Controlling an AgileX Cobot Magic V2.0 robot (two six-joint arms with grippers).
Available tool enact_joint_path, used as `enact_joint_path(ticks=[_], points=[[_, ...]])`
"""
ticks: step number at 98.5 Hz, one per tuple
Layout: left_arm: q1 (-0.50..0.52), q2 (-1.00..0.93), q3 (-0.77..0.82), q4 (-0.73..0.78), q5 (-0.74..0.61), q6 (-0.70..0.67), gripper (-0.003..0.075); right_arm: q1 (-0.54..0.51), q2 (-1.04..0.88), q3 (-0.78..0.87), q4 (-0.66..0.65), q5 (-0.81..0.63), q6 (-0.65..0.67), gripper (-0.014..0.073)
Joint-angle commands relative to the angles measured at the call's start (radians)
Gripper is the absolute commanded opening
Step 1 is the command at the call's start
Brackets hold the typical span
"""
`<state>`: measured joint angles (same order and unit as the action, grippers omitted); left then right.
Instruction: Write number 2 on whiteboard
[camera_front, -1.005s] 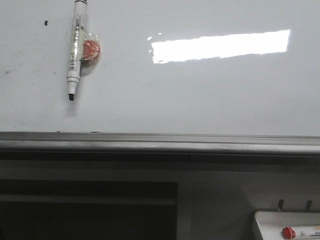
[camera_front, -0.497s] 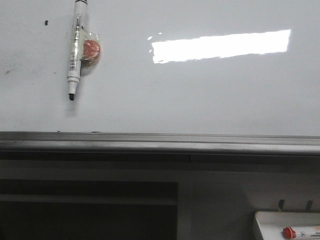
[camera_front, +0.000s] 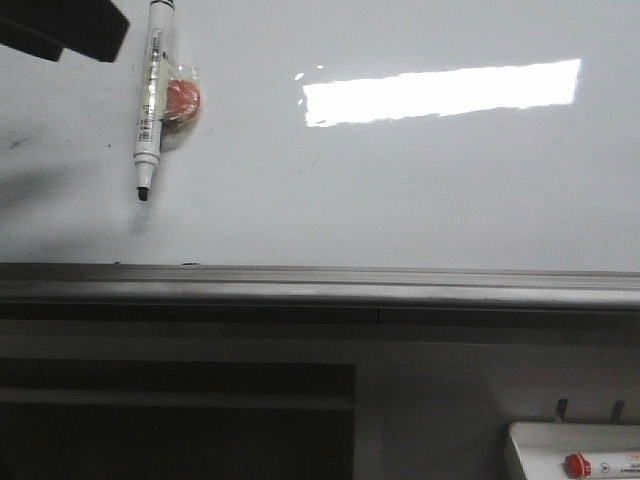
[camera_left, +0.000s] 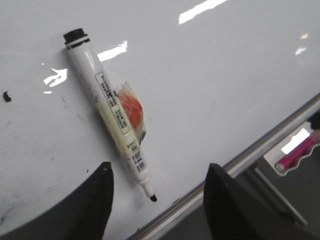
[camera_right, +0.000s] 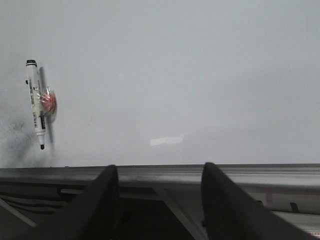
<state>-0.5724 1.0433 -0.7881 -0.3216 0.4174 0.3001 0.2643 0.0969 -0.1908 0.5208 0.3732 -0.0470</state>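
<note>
We find no drawn line of the number 2 on the whiteboard (camera_front: 400, 190); its glossy white face carries only a bright rectangular glare (camera_front: 440, 92) and a few tiny dark specks. The board fills the upper part of the front view, with its grey metal edge rail (camera_front: 320, 285) running along the bottom.

On the board's left part we see an uncapped black-tipped marker (camera_front: 150, 100) hanging nearly upright, tip downward, with a red round piece (camera_front: 182, 100) wrapped in clear tape touching its right side.

Our left gripper (camera_left: 157, 200) faces the board near the marker, its two dark fingers (camera_left: 95, 200) spread apart with nothing between them. In the front view a dark part of that arm (camera_front: 65, 25) shows at the upper left corner.

Our right gripper (camera_right: 159, 200) sits in front of the rail, fingers parted and empty.

A small white tray (camera_front: 575, 450) at lower right holds a red-capped marker (camera_front: 600, 465).
</note>
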Motion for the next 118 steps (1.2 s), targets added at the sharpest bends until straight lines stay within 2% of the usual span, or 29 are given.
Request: enact_joint_path(ticks=[1, 31, 45, 62, 81, 93, 103, 110, 118], points=[[-0.015, 0.038, -0.035, 0.0, -0.138, -0.112, 0.0363, -0.005, 0.023, -0.036, 0.0, -0.072, -0.013, 0.0337], [-0.015, 0.229, -0.048, -0.026, -0.15, -0.128, 0.0351, -0.005, 0.023, -0.036, 0.0, -0.075, -0.013, 0.0337], [-0.015, 0.291, -0.074, -0.08, -0.194, -0.128, 0.023, -0.005, 0.023, -0.036, -0.001, -0.075, -0.013, 0.0337], [-0.015, 0.304, -0.084, -0.086, -0.216, -0.128, -0.0022, -0.005, 0.023, -0.025, -0.001, -0.09, -0.013, 0.0337], [-0.049, 0.246, -0.084, -0.081, -0.152, -0.086, -0.002, -0.005, 0.023, -0.041, -0.001, -0.056, -0.027, 0.0337], [-0.159, 0.138, -0.084, -0.079, -0.076, 0.191, -0.002, -0.003, 0.039, -0.147, 0.034, 0.0, -0.129, 0.0337], [-0.265, 0.057, -0.084, -0.061, 0.007, 0.446, -0.002, 0.015, 0.139, -0.299, 0.122, 0.044, -0.335, 0.0336], [-0.328, 0.022, -0.084, -0.036, 0.055, 0.512, -0.002, 0.035, 0.262, -0.432, 0.148, 0.163, -0.512, 0.0337], [-0.371, 0.005, -0.084, 0.001, 0.079, 0.512, -0.002, 0.054, 0.417, -0.575, 0.148, 0.325, -0.697, 0.0337]])
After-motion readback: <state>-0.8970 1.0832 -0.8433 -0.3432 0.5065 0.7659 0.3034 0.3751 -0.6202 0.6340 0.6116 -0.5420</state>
